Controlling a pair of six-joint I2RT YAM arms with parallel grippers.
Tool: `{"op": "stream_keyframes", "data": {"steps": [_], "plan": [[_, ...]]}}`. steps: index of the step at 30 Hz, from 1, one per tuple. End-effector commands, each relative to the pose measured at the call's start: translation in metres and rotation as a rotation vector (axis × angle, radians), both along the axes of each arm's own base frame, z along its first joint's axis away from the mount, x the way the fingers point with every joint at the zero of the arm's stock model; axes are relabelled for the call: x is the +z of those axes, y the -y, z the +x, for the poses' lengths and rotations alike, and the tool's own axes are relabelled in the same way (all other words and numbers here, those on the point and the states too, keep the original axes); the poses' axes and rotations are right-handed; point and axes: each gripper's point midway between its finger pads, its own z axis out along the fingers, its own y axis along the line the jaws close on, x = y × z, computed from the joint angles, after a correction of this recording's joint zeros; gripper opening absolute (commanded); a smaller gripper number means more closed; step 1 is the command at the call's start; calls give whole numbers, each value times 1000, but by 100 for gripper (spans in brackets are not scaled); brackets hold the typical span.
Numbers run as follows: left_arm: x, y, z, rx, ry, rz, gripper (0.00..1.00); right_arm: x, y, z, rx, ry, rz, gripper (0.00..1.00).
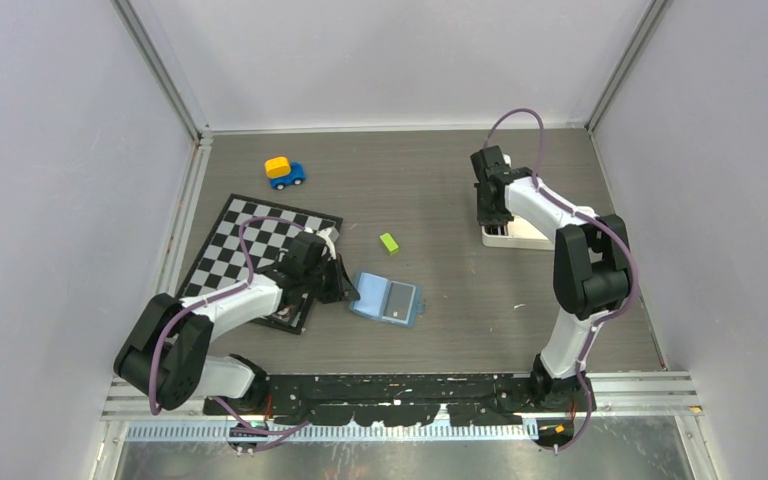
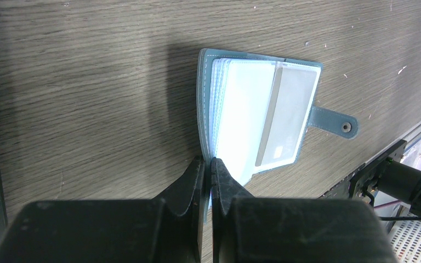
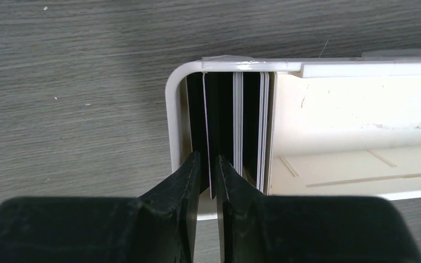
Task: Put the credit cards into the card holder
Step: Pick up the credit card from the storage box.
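Note:
The teal-blue card holder [image 1: 388, 300] lies open on the table, its light pages up, with a grey card [image 2: 288, 118] in a clear slot. My left gripper [image 2: 209, 160] is shut on the near edge of the card holder [image 2: 252, 115], reaching from its left [image 1: 345, 285]. Several dark credit cards [image 3: 249, 126] stand on edge in the end of the white tray [image 3: 172, 120]. My right gripper [image 3: 208, 159] hangs over that tray end [image 1: 493, 222]. Its jaws straddle one thin card [image 3: 205, 120], with a narrow gap still showing beside it.
A checkered mat [image 1: 250, 240] lies under my left arm. A blue and yellow toy car [image 1: 284, 172] sits at the back left. A lime-green block [image 1: 389, 242] rests just behind the card holder. The white tray [image 1: 530, 238] stands at the right.

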Motion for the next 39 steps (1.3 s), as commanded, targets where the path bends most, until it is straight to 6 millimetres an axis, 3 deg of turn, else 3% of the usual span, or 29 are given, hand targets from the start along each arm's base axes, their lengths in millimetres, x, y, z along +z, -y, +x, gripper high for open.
{"op": "stream_keyframes", "data": {"steps": [1, 17, 25, 30, 39], "plan": [[5, 3, 2, -17, 10, -1, 0, 13, 3, 15, 5, 49, -113, 21], [5, 2, 2, -17, 12, -1, 0, 9, 14, 13, -30, 32, -202, 16], [6, 1, 1, -17, 14, 1, 0, 6, 7, 18, -27, 24, -174, 4], [7, 0, 1, -12, 19, 1, 0, 35, 4, 15, -37, 80, -127, 0], [6, -2, -1, -1, 16, 2, 0, 120, -13, -14, -25, 200, 61, 0]]}}
